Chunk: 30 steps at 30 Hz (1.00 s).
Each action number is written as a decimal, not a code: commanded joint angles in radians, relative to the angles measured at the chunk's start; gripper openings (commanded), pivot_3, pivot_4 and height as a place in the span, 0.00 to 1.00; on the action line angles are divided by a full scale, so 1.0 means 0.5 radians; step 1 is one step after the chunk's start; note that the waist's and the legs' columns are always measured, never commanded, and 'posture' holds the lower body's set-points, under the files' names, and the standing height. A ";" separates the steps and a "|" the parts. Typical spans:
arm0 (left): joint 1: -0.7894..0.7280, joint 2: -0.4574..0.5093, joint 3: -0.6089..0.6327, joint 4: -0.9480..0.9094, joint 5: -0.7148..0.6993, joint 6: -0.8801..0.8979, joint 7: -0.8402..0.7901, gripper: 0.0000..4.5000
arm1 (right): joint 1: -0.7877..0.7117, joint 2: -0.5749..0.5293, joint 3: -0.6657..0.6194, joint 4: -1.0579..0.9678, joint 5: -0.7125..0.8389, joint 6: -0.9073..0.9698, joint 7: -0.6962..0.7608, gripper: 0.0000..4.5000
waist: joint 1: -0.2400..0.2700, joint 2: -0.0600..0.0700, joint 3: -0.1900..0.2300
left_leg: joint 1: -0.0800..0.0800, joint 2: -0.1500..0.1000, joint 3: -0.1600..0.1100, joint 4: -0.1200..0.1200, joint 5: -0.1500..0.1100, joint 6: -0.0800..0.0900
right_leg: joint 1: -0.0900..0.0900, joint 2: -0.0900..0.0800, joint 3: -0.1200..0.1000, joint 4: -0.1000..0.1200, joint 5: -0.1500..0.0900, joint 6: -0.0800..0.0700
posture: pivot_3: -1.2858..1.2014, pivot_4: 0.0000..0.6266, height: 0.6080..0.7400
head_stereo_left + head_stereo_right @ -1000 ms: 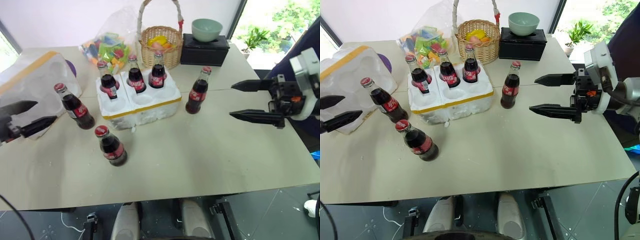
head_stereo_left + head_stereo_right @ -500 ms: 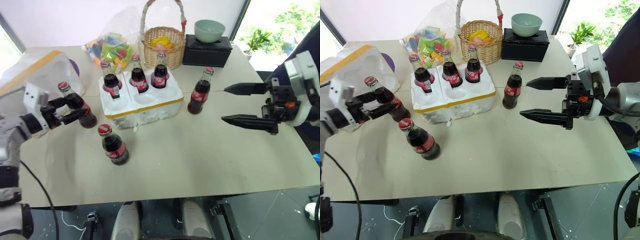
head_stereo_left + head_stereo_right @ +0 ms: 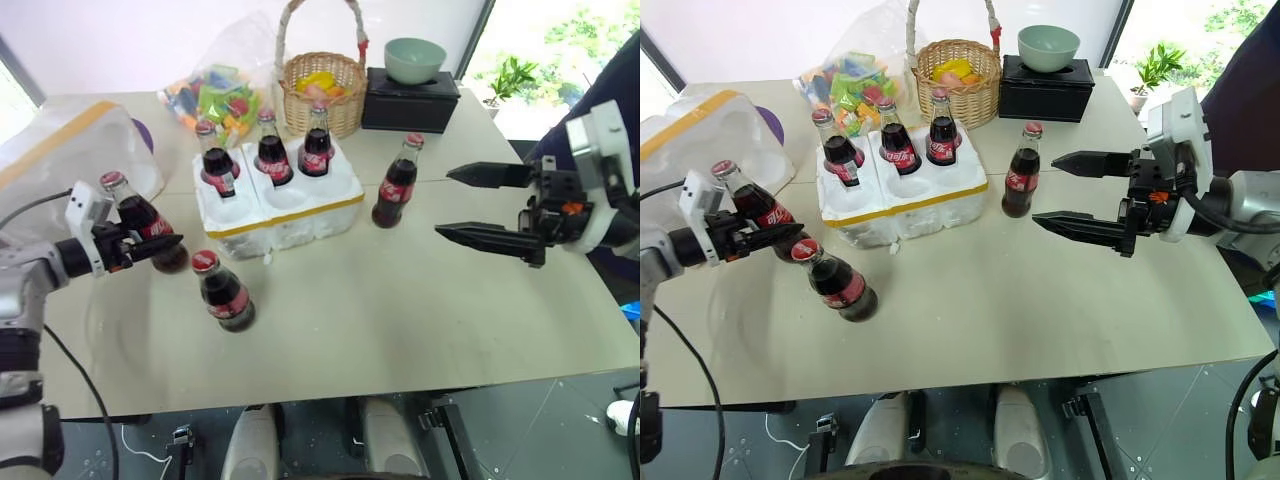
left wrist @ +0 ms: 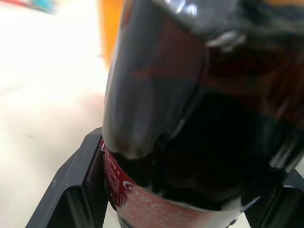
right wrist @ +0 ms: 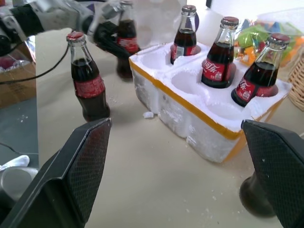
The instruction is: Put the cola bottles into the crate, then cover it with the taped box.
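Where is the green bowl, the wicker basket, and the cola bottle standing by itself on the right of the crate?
green bowl (image 3: 414, 58), left eye view, on its outer side.
wicker basket (image 3: 322, 105), left eye view, on its woven front.
cola bottle (image 3: 393, 194), left eye view, on its red label.

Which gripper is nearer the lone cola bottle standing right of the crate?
Right. The right gripper hangs open just beside that bottle; the left gripper is across the crate, around another bottle.

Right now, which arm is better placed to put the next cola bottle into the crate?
Left: its tool already has its fingers around a cola bottle beside the crate. The right tool hangs open and empty near another bottle.
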<state>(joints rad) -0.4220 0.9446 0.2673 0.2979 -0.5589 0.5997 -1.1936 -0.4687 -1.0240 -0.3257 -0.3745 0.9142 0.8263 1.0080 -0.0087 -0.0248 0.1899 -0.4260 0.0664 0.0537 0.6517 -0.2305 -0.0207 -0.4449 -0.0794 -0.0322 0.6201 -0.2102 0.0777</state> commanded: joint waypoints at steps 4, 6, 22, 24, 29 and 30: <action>-0.352 0.175 0.202 -0.287 -0.417 0.369 -0.146 0.64 | 0.061 0.046 -0.082 -0.106 0.055 -0.001 -0.121 1.00 | 0.035 -0.001 0.001 | 0.000 -0.001 -0.001 0.003 0.000 0.000 | 0.002 -0.001 0.000 -0.002 -0.003 -0.006 | 0.52 0.24 1.00; -0.579 0.098 0.137 -0.184 -0.394 0.357 -0.097 0.64 | 0.082 0.056 -0.084 -0.118 0.059 0.000 -0.152 1.00 | 0.054 -0.002 0.001 | -0.001 -0.002 -0.002 0.007 0.000 0.000 | 0.003 0.000 -0.001 0.000 -0.003 -0.006 | 0.52 0.24 1.00; -1.220 -0.528 -0.567 0.804 0.451 -0.544 -0.213 0.64 | 0.274 0.164 -0.135 -0.272 0.116 0.015 -0.456 1.00 | 0.071 -0.004 0.003 | -0.007 -0.002 -0.004 0.022 -0.002 0.004 | 0.003 0.002 0.001 0.008 0.004 0.008 | 0.52 0.24 1.00; -1.180 -0.569 -0.582 0.791 0.498 -0.596 -0.192 0.64 | 0.290 0.177 -0.125 -0.261 0.098 -0.003 -0.467 1.00 | 0.072 -0.004 0.003 | -0.007 -0.002 -0.004 0.022 -0.002 0.004 | 0.003 0.002 0.001 0.007 0.004 0.008 | 0.52 0.24 1.00; -1.103 -0.605 -0.533 0.720 0.513 -0.600 -0.154 0.95 | 0.270 0.191 -0.084 -0.218 0.064 -0.035 -0.454 1.00 | 0.073 -0.004 0.003 | -0.007 -0.002 -0.004 0.025 -0.002 0.004 | 0.004 0.002 0.002 0.008 0.000 0.002 | 0.52 0.24 1.00; -1.088 -0.598 -0.517 0.696 0.506 -0.596 -0.150 0.99 | 0.265 0.190 -0.074 -0.209 0.059 -0.043 -0.443 1.00 | 0.073 -0.004 0.003 | -0.007 -0.002 -0.004 0.025 -0.002 0.004 | 0.004 0.002 0.002 0.008 0.000 0.002 | 0.52 0.24 1.00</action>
<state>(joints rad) -0.9605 0.6276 -0.0253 0.6918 -0.2924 0.3161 -1.2743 -0.3203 -0.9290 -0.3544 -0.4757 0.9490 0.8270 0.7780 0.0276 -0.0268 0.1912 -0.4292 0.0654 0.0519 0.6644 -0.2314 -0.0188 -0.4427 -0.0786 -0.0309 0.6242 -0.2101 0.0785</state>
